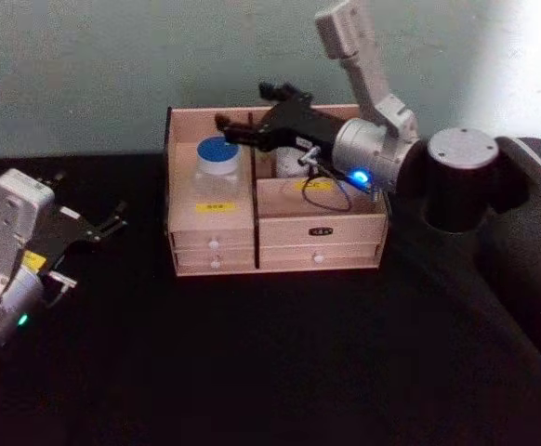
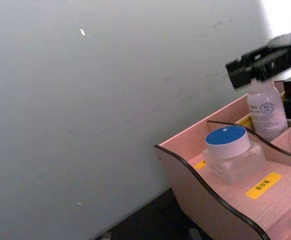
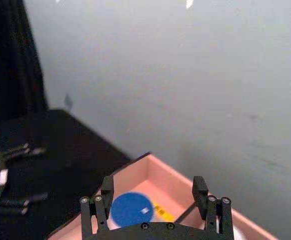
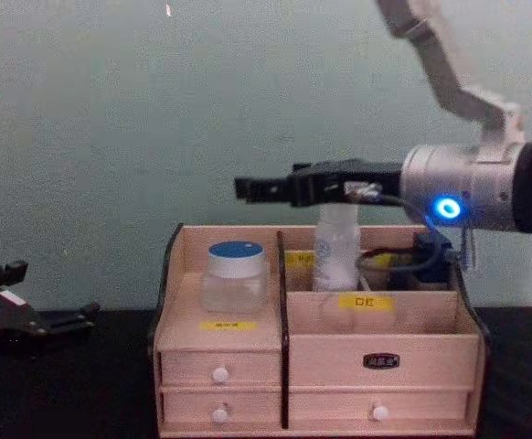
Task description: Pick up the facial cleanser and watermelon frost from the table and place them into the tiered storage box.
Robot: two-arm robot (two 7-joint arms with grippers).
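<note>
The tiered storage box (image 1: 213, 221) stands mid-table, seen also as the box (image 4: 376, 338) from the front. In its left compartment sits the watermelon frost (image 1: 217, 158), a clear jar with a blue lid (image 4: 236, 274) (image 2: 230, 150) (image 3: 130, 209). Upright in the back right compartment stands the facial cleanser (image 4: 337, 247) (image 2: 265, 112), a white bottle (image 1: 289, 165) partly hidden by my arm. My right gripper (image 1: 252, 110) (image 4: 248, 189) (image 3: 153, 197) hovers open above the box, just over the bottle's top, holding nothing. Low at the far left, my left gripper (image 1: 103, 226) (image 4: 28, 320) is open and idle.
Black cloth covers the table (image 1: 270, 372). A pale wall (image 1: 112, 74) rises right behind the box. The right arm's body (image 1: 456, 177) reaches in from the right over the box's right side. Small dark items (image 4: 426, 251) lie in the far right compartment.
</note>
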